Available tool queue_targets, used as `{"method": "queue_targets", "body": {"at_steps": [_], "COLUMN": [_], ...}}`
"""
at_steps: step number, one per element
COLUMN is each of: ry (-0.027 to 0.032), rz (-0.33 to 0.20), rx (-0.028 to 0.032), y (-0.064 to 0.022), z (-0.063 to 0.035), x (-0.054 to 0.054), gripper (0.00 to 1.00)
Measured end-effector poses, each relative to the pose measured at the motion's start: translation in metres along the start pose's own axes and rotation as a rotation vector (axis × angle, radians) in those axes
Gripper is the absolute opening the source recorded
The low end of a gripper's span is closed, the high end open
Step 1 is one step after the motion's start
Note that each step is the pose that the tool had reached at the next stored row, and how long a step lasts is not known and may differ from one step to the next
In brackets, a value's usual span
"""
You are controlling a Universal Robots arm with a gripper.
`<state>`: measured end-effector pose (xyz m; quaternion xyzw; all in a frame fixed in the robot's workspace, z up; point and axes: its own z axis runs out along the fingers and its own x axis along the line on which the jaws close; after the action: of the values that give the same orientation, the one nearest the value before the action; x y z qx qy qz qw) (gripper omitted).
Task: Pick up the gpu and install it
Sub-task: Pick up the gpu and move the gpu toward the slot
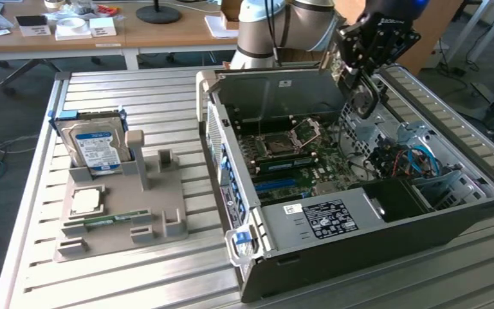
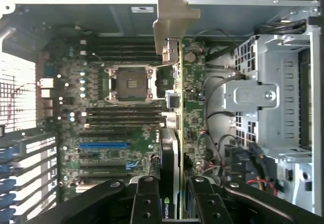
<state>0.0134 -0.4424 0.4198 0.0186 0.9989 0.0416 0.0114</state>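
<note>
Wrist view: end effector [image 2: 174, 199] clamps the gpu [image 2: 170, 148] edge-on, its faces hidden, above the motherboard [image 2: 195, 113].

gpu [image 2: 171, 148] — green edge, pale bracket | hard drive [image 1: 94, 147] — blue label | case [image 1: 384, 251] seemingly black

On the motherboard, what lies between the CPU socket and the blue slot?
A bank of long dark slots lies between the CPU socket and the blue slot, in the wrist view. The jaws hold the gpu beside them.
</note>
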Motion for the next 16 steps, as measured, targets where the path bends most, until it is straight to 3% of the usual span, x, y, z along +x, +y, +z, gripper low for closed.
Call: {"method": "queue_targets", "body": {"at_steps": [12,16], "ry": [0.0001,0.0001], "rz": [0.0,-0.001], "rx": [-0.0002,-0.0005], "y": [0.0011,0.0013], "z": [0.0008,0.0009], "x": [-0.034,-0.037], "gripper": [0.27,0.27]}}
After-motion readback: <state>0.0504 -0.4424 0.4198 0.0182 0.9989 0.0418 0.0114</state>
